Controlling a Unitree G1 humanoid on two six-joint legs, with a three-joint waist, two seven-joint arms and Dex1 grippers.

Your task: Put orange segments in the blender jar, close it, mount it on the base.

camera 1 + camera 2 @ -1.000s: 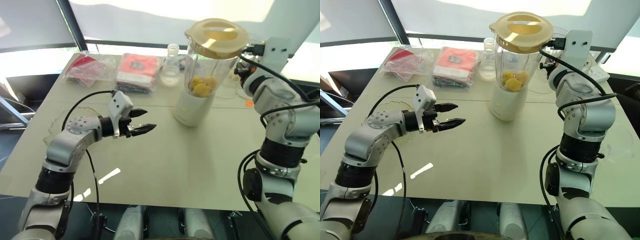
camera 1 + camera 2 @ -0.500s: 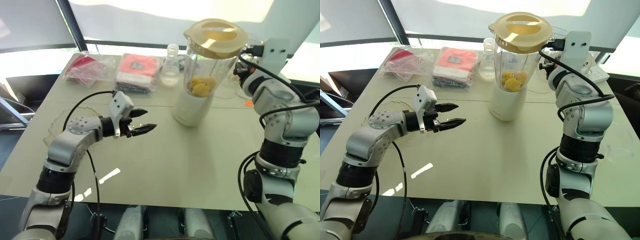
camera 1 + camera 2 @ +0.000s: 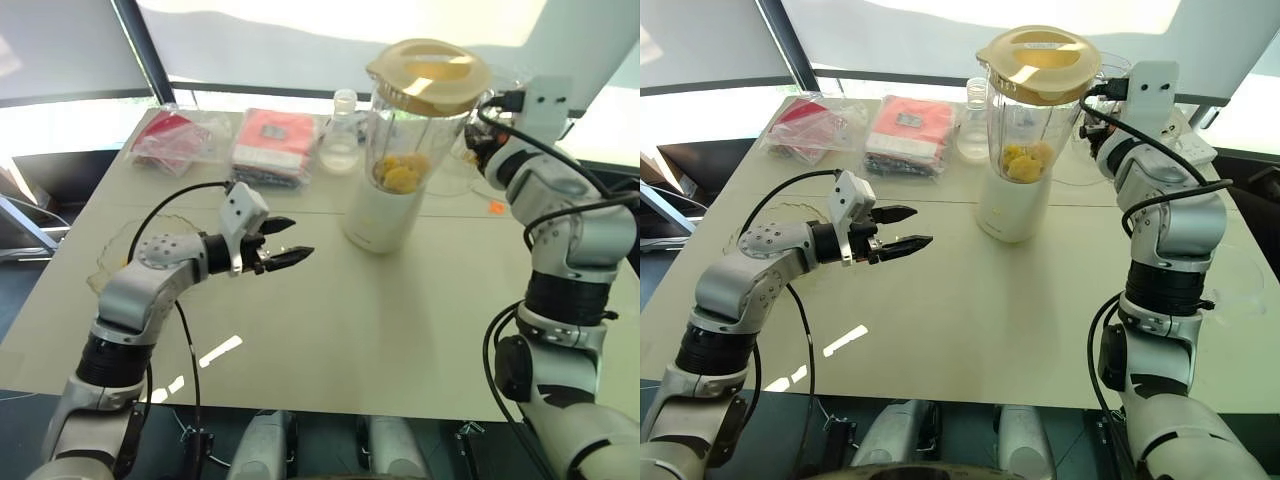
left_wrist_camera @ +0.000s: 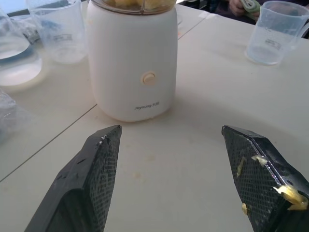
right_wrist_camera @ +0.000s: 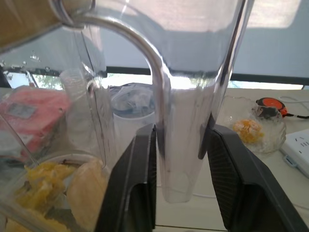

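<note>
My left pincer [image 3: 288,240] hangs nearest, over the bare middle of the surface [image 3: 330,330], its two fingers spread wide with nothing between them, pointing toward the base [image 4: 133,72]. Beyond it the blender jar [image 3: 405,150] already sits on that cream base, the yellow lid [image 3: 428,74] on top and the orange segments [image 3: 400,175] piled low inside. My right pincer [image 5: 179,181] is at the jar's handle [image 5: 164,116], one finger on each side; whether the pads press it or have let go I cannot tell. I judge the job close to done, so the good move is to part those fingers fully and draw the hand straight back, clear of the handle, without nudging the jar off its seat. Farther along the pale surface lie two plastic packets [image 3: 230,140], a small clear flask [image 3: 342,135] and a scalloped bowl [image 5: 256,130] holding fruit scraps; behind them, a dark window frame and bright blinds
</note>
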